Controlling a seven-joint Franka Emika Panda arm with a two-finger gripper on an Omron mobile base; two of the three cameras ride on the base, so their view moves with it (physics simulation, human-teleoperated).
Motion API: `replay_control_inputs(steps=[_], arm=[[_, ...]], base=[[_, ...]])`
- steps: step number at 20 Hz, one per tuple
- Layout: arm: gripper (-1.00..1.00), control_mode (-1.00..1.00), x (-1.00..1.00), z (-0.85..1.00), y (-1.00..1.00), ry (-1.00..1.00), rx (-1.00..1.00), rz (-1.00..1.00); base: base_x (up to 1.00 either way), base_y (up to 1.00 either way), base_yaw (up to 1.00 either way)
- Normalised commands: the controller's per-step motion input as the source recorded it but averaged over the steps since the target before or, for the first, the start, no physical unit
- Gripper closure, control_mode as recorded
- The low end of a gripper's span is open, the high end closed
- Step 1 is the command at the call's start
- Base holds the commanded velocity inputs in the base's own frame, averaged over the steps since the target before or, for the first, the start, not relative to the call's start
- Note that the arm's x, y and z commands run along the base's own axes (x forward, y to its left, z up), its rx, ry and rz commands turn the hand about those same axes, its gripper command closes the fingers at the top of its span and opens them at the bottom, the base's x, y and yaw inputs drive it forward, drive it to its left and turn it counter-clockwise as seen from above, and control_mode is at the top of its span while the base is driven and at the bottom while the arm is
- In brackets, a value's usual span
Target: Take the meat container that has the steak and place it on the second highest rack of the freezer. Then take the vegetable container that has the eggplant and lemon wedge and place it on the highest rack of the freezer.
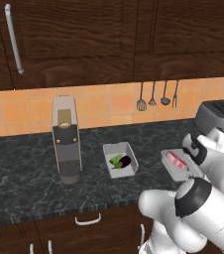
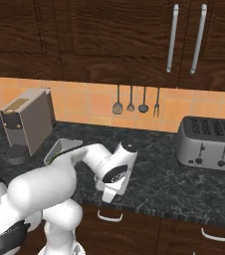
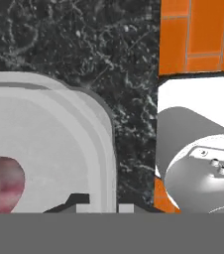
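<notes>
Jaws clamped on meat container (image 3: 59, 144) rim, left of toaster (image 1: 218, 116). Lift straight, keep level so steak (image 1: 175, 159) stays put.

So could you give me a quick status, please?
Gripper shut on white rectangular meat container rim. Red steak inside. Silver toaster close beside.

Kitchen: toaster (image 2: 207, 143), hanging utensils (image 2: 137, 101)

Glossy white arm (image 1: 203, 208) (rounded links), dark joints
</notes>
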Motion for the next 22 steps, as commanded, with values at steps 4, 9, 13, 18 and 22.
replay_control_inputs(steps=[4,9,13,18,22], arm=[[1.0,-1.0,-0.57,0.9,-0.28,-0.21,0.0,0.32],[1.0,-1.0,-0.74,0.92,-0.41,-0.34,-0.07,0.57],[1.0,-1.0,-0.54,0.96,-0.19,-0.3,-0.12,0.6],[1.0,-1.0,-0.3,0.97,0.41,-0.18,-0.3,0.43],[1.0,-1.0,-0.05,0.84,0.72,-0.08,-0.43,0.1]], base=[[0.0,0.0,0.0],[0.0,0.0,0.0],[0.0,0.0,0.0],[0.0,0.0,0.0],[0.0,0.0,0.0]])
